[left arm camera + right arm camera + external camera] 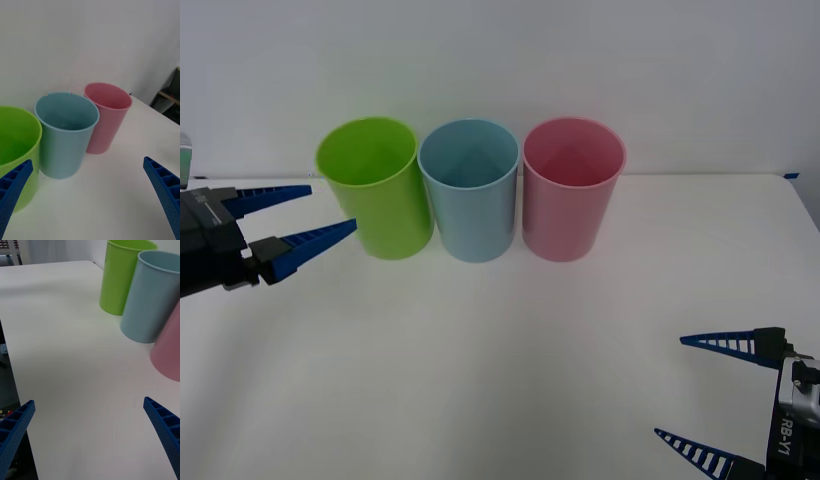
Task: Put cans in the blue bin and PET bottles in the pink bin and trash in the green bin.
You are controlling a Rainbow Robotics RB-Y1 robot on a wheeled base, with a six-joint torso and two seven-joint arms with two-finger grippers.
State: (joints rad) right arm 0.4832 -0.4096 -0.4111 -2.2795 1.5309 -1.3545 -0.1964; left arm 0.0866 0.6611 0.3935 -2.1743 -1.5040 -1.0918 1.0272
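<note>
Three tall bins stand upright in a row at the back of the white table: the green bin (375,190) on the left, the blue bin (470,195) in the middle, the pink bin (572,195) on the right. My left gripper (332,207) hovers open just left of the green bin, near its rim height. The left wrist view looks past the open left gripper (87,160) at the green bin (22,176), blue bin (63,150) and pink bin (105,123). My right gripper (670,388) is open and low at the front right, holding nothing. Cans, PET bottles and trash are out of view.
The white table (500,360) is bare in front of the bins. A white wall stands close behind them. The right wrist view shows the green bin (120,277), blue bin (150,300), pink bin (170,348) and the table's edge (11,363).
</note>
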